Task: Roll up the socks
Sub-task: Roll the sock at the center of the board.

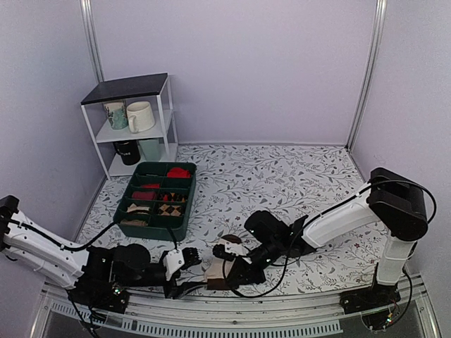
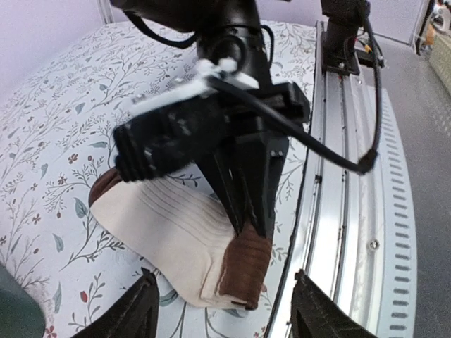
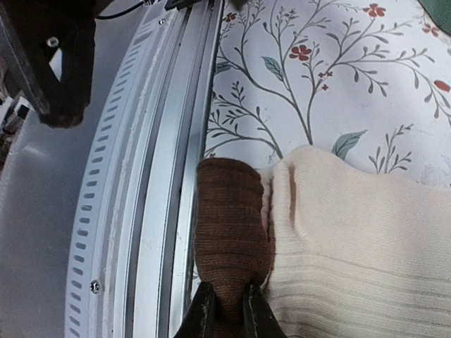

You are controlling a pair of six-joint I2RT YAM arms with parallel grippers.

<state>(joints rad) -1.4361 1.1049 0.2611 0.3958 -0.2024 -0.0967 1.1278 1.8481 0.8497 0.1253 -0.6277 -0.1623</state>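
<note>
Socks (image 2: 169, 236): lying on the flowered table (image 1: 282, 183), bottom centre of the top view, right against the metal rail (image 3: 141, 176).
Axis: in the left wrist view it runs from upper left to lower right, with the brown end (image 3: 229, 225) at the lower right, by the rail.
Writing: the mugs (image 1: 139, 116) at upper left are too small to read.
Right gripper (image 3: 227, 310): nearly closed, pinching the brown end.
Left gripper (image 2: 225, 282): fingers spread wide, holding nothing, just left of the socks in the top view.
Green tray (image 1: 151, 229): above and to the left of the socks, apart from them.

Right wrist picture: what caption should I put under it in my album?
Right fingers pinch the brown end of the cream socks beside the metal rail.
</note>
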